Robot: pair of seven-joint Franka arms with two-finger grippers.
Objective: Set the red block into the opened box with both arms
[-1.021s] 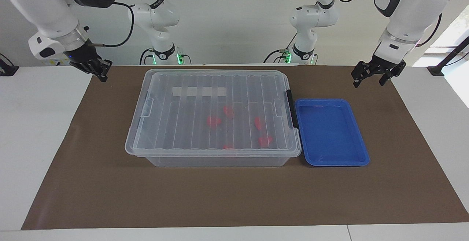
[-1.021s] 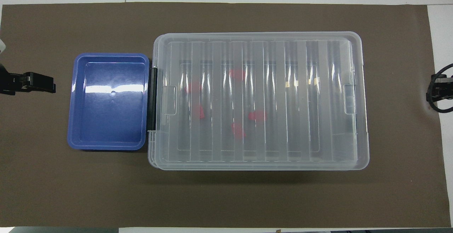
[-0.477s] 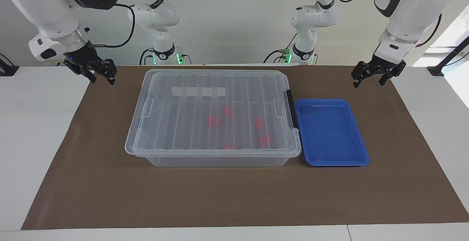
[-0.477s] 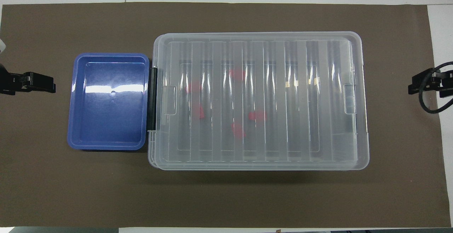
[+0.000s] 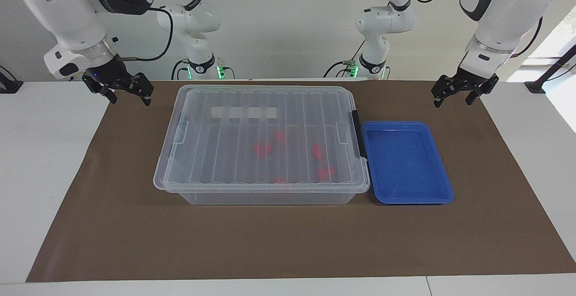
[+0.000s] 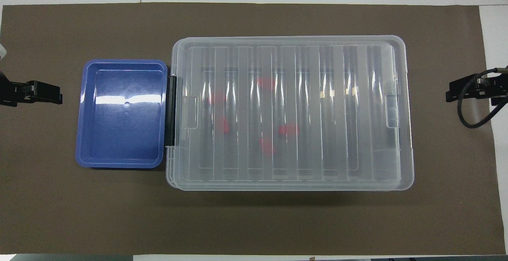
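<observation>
Clear box point(image 5: 261, 152), centre of the brown mat point(image 5: 135, 242) on the surface, ribbed lid point(image 6: 291, 110) on, black latch point(image 5: 357, 134) on the short side toward the left arm's end; red blocks point(image 5: 262, 149), five visible, inside under the lid; blue tray point(image 5: 407, 197) touching the latch side, at 9 o'clock of the box in the overhead view; left gripper point(image 5: 453, 96), jaws released, holding nothing, above the middle of the mat's short edge; right gripper point(image 5: 129, 96), jaws released, holding nothing, above the mat just beside the box's other short side.

Plain white wall point(image 5: 288, 26) — white table point(image 5: 49, 161), brown mat point(image 5: 288, 242) — bright window point(image 5: 564, 30) at edge.
</observation>
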